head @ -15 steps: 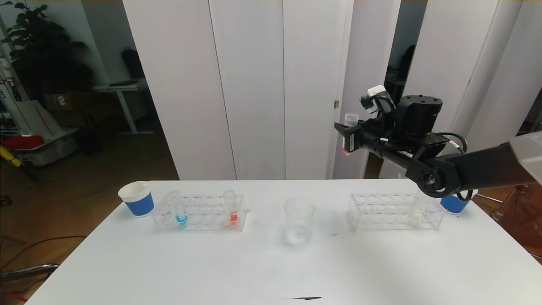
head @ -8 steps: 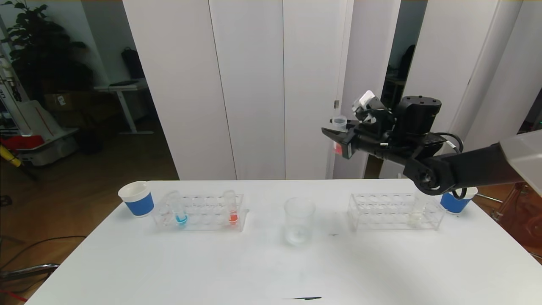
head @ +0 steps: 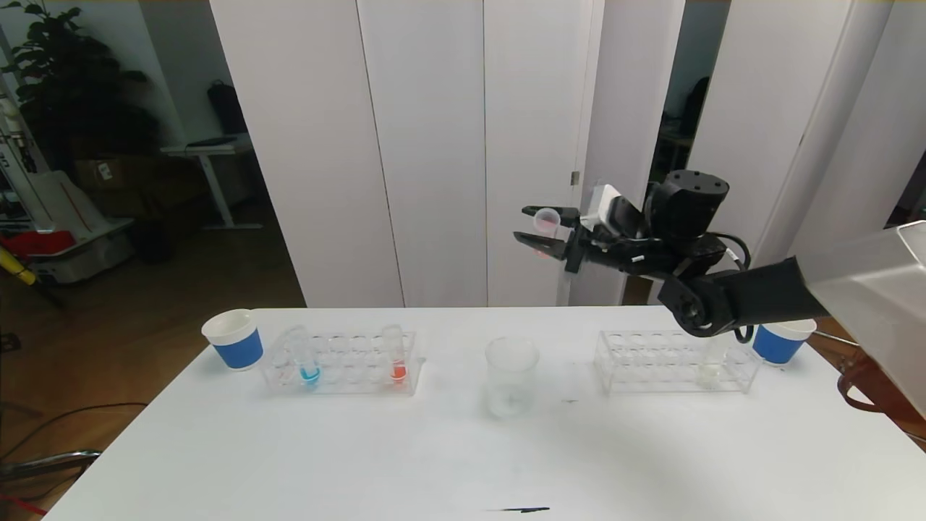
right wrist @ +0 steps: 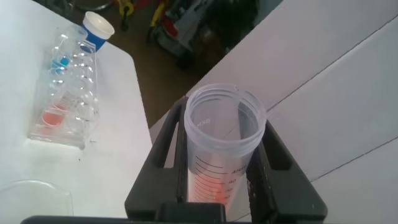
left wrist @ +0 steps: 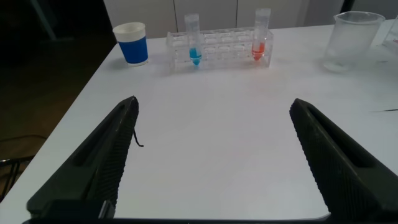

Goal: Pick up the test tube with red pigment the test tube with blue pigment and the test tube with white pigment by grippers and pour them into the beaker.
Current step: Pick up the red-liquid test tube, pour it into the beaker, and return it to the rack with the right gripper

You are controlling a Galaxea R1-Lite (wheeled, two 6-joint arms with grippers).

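Note:
My right gripper (head: 537,233) hangs high over the table, above and slightly right of the beaker (head: 511,376). It is shut on the test tube with red pigment (head: 547,219), which is tilted with its open mouth toward me. In the right wrist view that tube (right wrist: 221,149) sits between the fingers, red liquid low inside. The test tube with blue pigment (head: 308,359) and another red tube (head: 396,358) stand in the left rack (head: 347,370). The test tube with white pigment (head: 712,360) stands in the right rack (head: 655,362). My left gripper (left wrist: 213,143) is open, low over bare table.
A blue-and-white paper cup (head: 234,339) stands left of the left rack, and another (head: 780,341) stands right of the right rack. A small dark mark (head: 522,509) lies near the table's front edge.
My right gripper has moved left and a little lower with the red tube. The tube has tipped from upright to tilted. The left gripper has not moved.

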